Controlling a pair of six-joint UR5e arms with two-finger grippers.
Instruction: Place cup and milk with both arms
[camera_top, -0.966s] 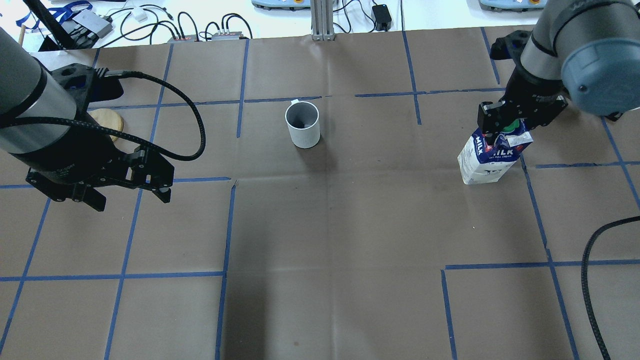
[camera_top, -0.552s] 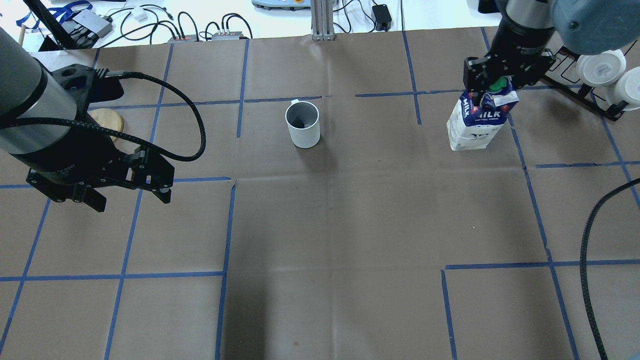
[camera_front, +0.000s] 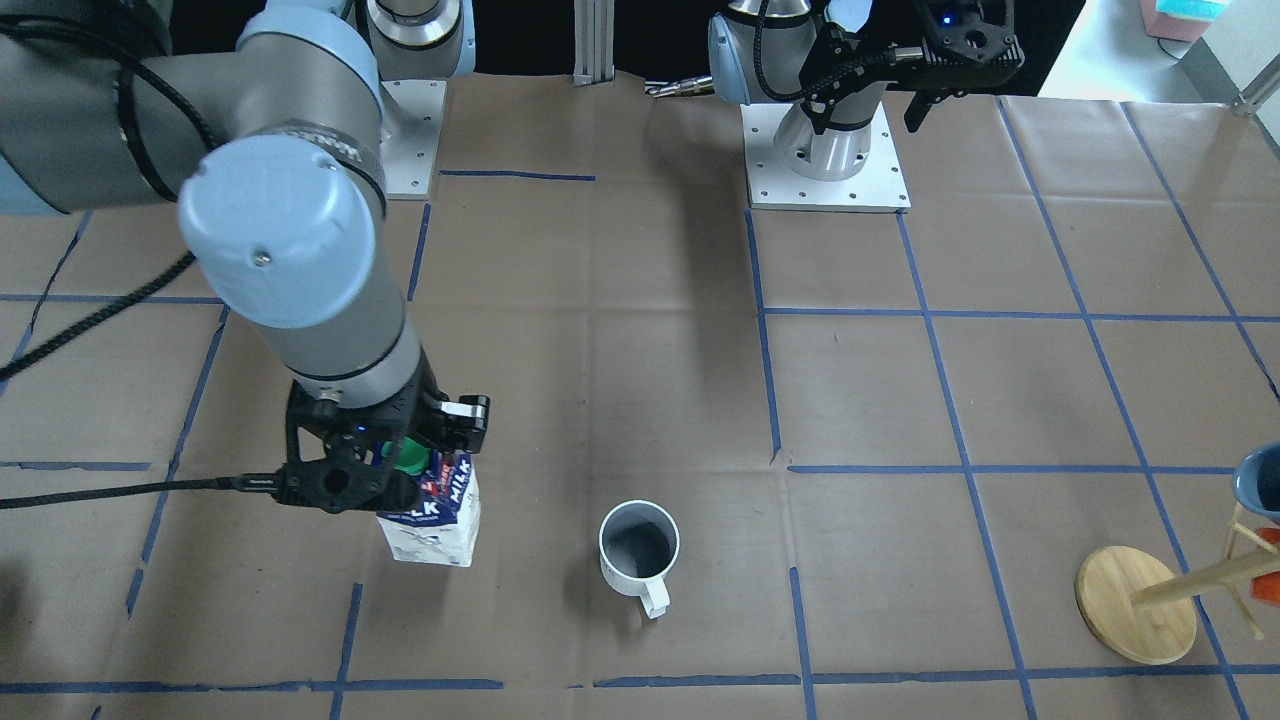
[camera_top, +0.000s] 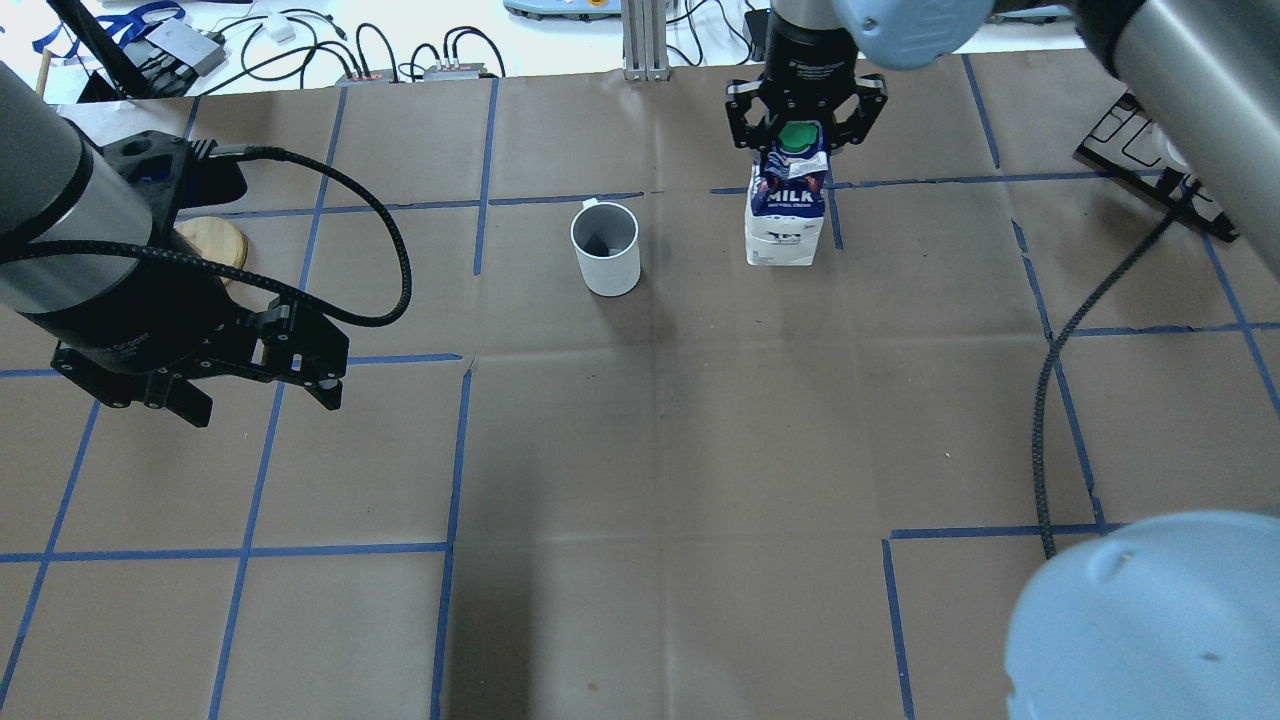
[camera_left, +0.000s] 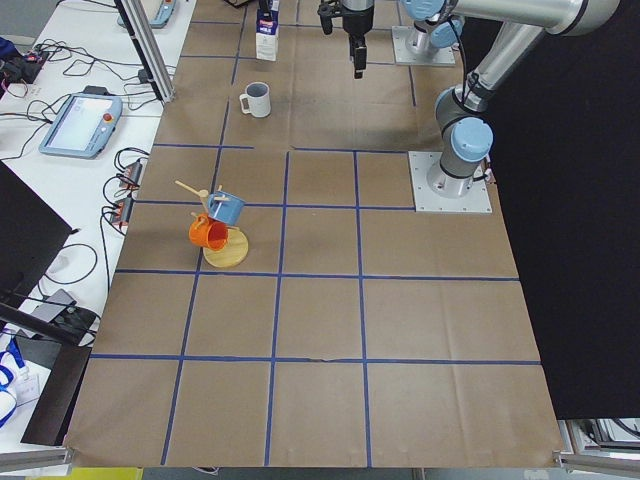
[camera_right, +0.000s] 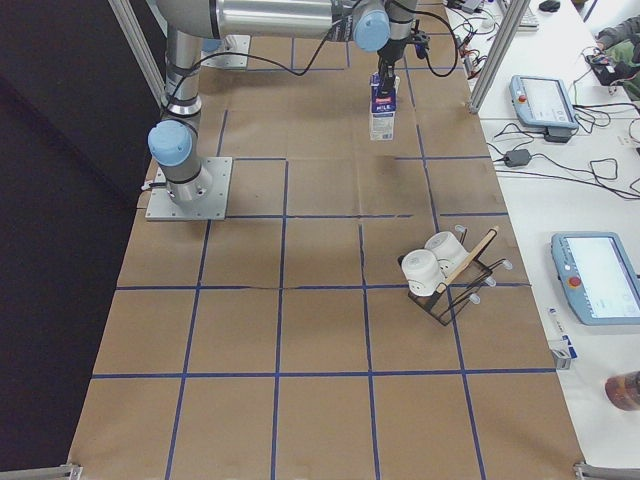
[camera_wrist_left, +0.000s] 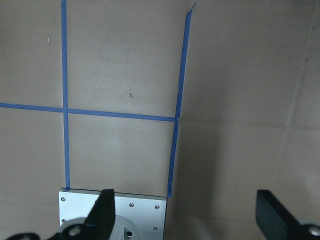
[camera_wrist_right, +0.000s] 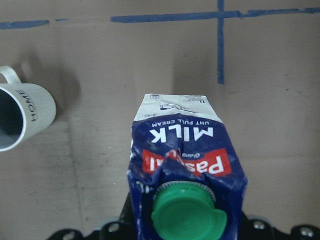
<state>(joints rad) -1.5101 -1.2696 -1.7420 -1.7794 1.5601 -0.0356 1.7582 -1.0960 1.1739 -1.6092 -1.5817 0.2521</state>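
The milk (camera_top: 786, 215), a blue and white gable-top carton with a green cap, stands upright just right of the cup (camera_top: 605, 248) in the overhead view. My right gripper (camera_top: 800, 140) is shut on the carton's top. I cannot tell whether its base touches the paper. The cup is a white mug with a dark inside, upright and free. The right wrist view shows the milk (camera_wrist_right: 187, 160) close up and the cup (camera_wrist_right: 20, 115) at the left edge. My left gripper (camera_top: 258, 397) is open and empty, hovering at the table's left, far from the cup. Its fingers (camera_wrist_left: 102, 210) stand wide apart.
A wooden mug tree (camera_front: 1135, 605) with a blue and an orange mug (camera_left: 222, 225) stands at the far left. A black rack with white cups (camera_right: 440, 270) stands at the far right. Blue tape lines (camera_top: 455, 460) grid the brown paper. A black cable (camera_top: 1060, 340) trails from the right arm.
My right gripper has carried the milk from the table's right side leftward and farther back, to a spot beside the cup. The left arm and the cup have not moved.
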